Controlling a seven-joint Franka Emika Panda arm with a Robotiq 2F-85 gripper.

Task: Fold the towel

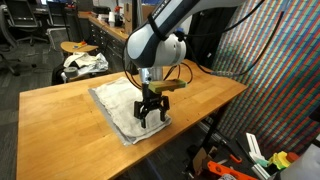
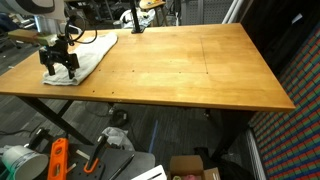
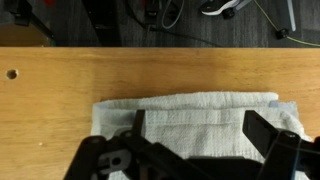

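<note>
Towel (image 1: 115, 101) lies on the wooden table (image 1: 60, 115) in a cluttered workshop, gripper (image 1: 152, 121) spread apart over it.

In an exterior view the wooden tabletop (image 2: 190, 70) lies bare from the towel (image 2: 95, 50) toward three o'clock, open to any pass, while the gripper (image 2: 58, 68), jaws spread, stands over the towel's nine o'clock end and blocks that side.

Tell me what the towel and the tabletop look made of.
Towel: looks like woven cotton-type cloth, matte off-white. The wrist view shows a fine ribbed weave and soft folds; the exact fibre can't be told.
Tabletop: wood, solid or veneer unclear, with a smooth satin finish. It shows a warm honey colour, faint grain and a mild sheen.
</note>
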